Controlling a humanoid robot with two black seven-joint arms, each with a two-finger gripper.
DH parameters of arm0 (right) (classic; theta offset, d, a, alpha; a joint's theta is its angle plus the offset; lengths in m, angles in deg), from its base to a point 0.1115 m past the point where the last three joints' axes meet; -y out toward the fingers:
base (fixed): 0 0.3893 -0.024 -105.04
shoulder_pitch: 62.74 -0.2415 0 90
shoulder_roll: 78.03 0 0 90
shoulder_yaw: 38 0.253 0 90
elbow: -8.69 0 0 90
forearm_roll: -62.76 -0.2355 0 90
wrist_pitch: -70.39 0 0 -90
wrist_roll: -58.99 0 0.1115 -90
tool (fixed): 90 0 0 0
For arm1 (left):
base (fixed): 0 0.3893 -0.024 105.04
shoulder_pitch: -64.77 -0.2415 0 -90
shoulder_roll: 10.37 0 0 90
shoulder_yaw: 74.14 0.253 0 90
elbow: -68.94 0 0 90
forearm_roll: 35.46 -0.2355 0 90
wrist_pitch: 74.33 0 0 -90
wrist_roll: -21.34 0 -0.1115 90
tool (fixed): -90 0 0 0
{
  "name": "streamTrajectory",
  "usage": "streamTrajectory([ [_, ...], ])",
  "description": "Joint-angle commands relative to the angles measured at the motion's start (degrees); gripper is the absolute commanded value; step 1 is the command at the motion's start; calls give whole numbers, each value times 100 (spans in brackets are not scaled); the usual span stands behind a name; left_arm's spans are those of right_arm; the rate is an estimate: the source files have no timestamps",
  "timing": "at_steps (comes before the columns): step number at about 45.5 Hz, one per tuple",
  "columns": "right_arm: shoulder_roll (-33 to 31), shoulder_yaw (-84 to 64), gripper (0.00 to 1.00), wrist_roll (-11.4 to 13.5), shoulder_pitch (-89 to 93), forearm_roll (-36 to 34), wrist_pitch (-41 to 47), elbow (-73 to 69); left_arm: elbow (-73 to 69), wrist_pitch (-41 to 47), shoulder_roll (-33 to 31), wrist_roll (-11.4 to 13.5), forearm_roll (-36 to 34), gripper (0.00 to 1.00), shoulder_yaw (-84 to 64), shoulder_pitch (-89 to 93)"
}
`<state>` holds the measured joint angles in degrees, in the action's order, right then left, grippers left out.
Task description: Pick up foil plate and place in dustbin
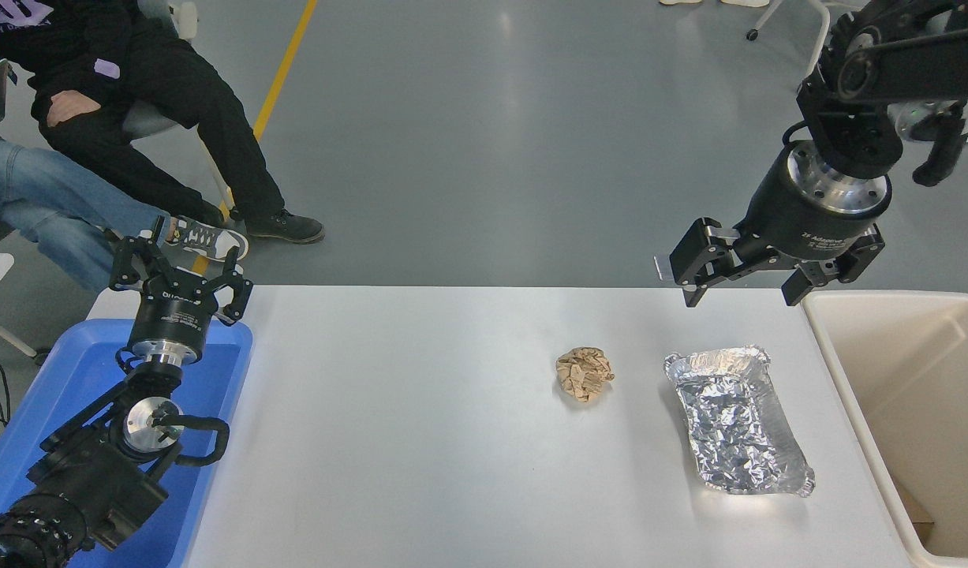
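Note:
The foil plate (738,420), a shiny crinkled silver tray, lies flat on the white table (420,442) at the right, close to the dustbin (854,394). The dustbin is a beige bin standing against the table's right edge. My right gripper (742,298) is open and empty, hanging high above the table's far edge, beyond the foil plate. My left gripper (177,254) is open and parked over the blue tray at the lower left.
A small crumpled brown paper ball (584,373) lies left of the foil plate. A shallow blue tray (73,371) sits at the table's left end. Two people (136,102) sit beyond the table's far left corner.

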<state>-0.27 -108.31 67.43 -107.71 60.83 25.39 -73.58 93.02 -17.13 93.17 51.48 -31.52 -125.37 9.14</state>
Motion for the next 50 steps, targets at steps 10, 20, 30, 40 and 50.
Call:
streamTrajectory([
  [10, -7, -44, 100, 0, 14, 0, 0, 0, 0, 2, 0, 0, 1, 99, -1, 0],
  [20, -25, -18, 100, 0, 32, 0, 0, 0, 0, -7, 0, 0, 1, 99, -1, 0],
  [30, -16, -61, 100, 0, 41, 0, 0, 0, 0, 2, 0, 0, 1, 99, -1, 0],
  [40, -16, -176, 100, 0, 181, -53, 0, 9, 0, 2, 0, 0, 1, 99, -1, 0],
  [50, -60, -220, 100, 0, 682, -185, 0, 18, 0, 2, 0, 0, 1, 99, -1, 0],
])
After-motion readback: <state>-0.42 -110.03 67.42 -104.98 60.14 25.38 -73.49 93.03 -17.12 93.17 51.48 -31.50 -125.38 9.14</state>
